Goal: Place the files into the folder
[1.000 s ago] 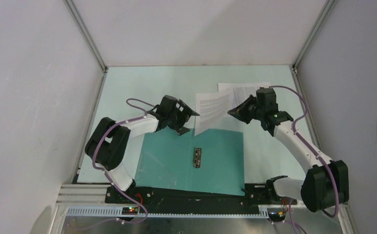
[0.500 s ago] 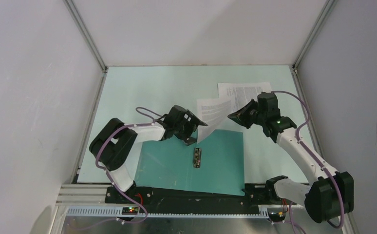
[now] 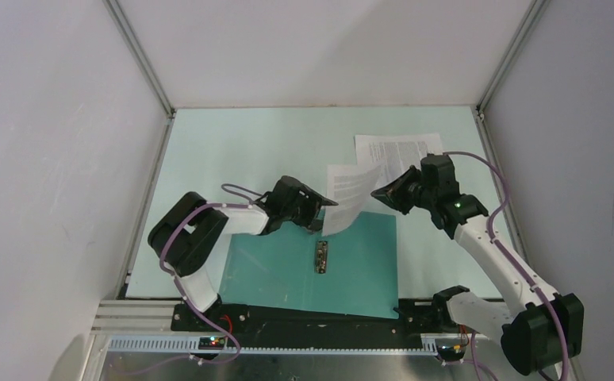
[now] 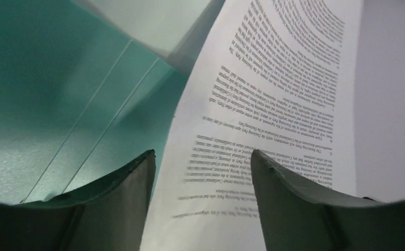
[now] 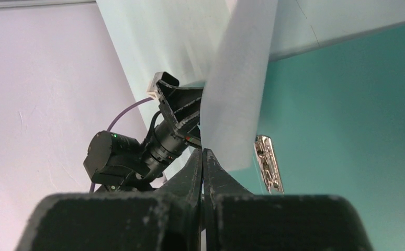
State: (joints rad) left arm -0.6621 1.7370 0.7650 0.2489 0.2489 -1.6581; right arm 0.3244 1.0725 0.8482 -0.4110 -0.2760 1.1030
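Note:
The dark teal folder (image 3: 288,270) lies open on the table, its metal clip (image 3: 320,256) at the spine. My right gripper (image 3: 381,192) is shut on the right edge of one printed file sheet (image 3: 350,194) and holds it curled above the folder's far edge. In the right wrist view the jaws (image 5: 204,154) pinch this sheet (image 5: 239,94), with the clip (image 5: 269,164) below. My left gripper (image 3: 320,208) is open at the sheet's lower left edge. In the left wrist view the sheet (image 4: 273,104) hangs between the spread fingers (image 4: 132,204), over the folder (image 4: 59,104). The second sheet (image 3: 395,148) lies flat at the back right.
White enclosure walls with metal frame posts (image 3: 141,63) surround the pale mint table (image 3: 240,143). The arm bases and a black rail (image 3: 288,317) run along the near edge.
My left gripper has moved right, over the folder's far edge, up to the hanging sheet. My right gripper has shifted slightly nearer, carrying the sheet with it.

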